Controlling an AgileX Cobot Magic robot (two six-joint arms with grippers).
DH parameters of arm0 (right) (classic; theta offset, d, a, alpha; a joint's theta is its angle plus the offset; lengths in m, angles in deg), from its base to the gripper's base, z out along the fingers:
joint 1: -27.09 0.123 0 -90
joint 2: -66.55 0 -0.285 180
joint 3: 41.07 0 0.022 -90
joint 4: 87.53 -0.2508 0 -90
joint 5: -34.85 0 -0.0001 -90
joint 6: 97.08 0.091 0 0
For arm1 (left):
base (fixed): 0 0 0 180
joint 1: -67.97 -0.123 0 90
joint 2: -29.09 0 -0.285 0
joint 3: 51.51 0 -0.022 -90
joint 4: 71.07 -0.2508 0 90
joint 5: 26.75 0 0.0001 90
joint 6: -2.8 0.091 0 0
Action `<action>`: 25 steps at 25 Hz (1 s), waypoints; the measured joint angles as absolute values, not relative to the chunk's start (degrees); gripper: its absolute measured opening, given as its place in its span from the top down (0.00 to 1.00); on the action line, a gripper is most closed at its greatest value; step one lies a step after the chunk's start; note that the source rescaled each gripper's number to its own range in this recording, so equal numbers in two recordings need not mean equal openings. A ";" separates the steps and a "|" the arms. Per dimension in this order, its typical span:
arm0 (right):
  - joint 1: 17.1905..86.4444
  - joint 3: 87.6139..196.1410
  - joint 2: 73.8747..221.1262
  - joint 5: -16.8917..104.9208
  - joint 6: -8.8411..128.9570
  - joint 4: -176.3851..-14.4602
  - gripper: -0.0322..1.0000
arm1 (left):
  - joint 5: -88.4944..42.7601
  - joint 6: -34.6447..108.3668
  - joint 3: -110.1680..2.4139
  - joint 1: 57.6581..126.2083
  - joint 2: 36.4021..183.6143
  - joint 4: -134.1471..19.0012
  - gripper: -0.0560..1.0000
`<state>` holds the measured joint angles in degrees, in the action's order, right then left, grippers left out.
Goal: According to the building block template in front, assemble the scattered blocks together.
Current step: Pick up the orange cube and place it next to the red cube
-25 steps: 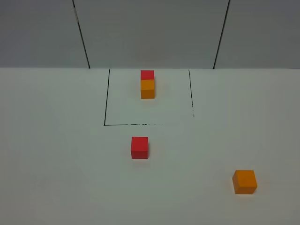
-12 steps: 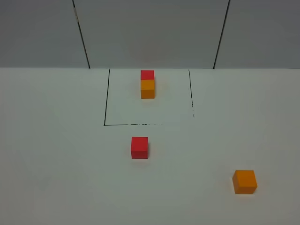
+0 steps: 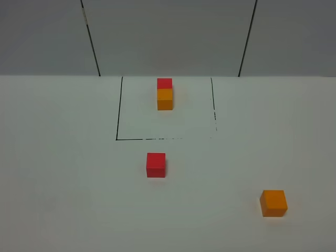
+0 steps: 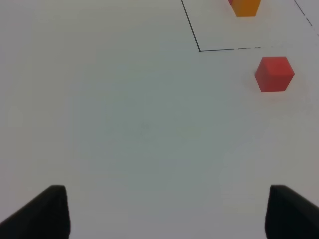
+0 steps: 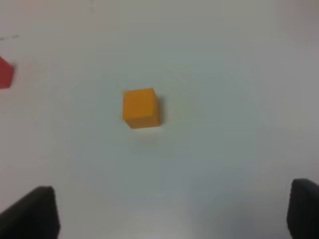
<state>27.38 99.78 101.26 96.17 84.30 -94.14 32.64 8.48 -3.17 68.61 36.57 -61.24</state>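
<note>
R gripper (image 5: 169, 209) wide open, empty; orange cube (image 5: 141, 107) ahead, roughly centred btwn fingers | L gripper (image 4: 167, 211) wide open, empty; red cube (image 4: 274, 73) ahead, off-axis, just outside drawn square (image 3: 131, 139) round template (image 3: 165, 94) | cubes well apart; R arm nearer orange.

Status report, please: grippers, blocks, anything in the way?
Left gripper open, empty. Right gripper open, facing orange cube. Red cube sits apart, unjoined. Nothing between them.
</note>
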 joint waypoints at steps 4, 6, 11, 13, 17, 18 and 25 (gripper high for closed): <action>27.38 103.24 117.29 93.32 79.42 -96.11 0.16 | 32.64 8.48 -3.17 68.61 36.57 -61.24 0.31; 27.38 104.34 124.25 91.09 78.39 -98.49 0.16 | 32.64 8.48 -3.17 68.61 36.57 -61.24 0.31; 28.42 106.77 140.46 87.03 76.39 -102.31 0.16 | 32.64 8.53 -3.17 68.61 36.57 -61.24 0.31; 31.09 107.74 145.37 85.70 76.45 -102.31 0.17 | 32.64 8.53 -3.17 68.61 36.57 -61.24 0.31; 37.36 110.35 153.42 83.21 79.42 -101.35 0.17 | 32.64 8.53 -3.17 68.61 36.57 -61.24 0.31; 38.77 111.06 155.11 82.75 80.86 -100.64 0.17 | 32.64 8.53 -3.17 68.61 36.57 -61.24 0.31; 44.88 112.93 164.27 78.89 89.55 -95.22 0.18 | 32.64 8.53 -3.17 68.61 36.57 -61.24 0.31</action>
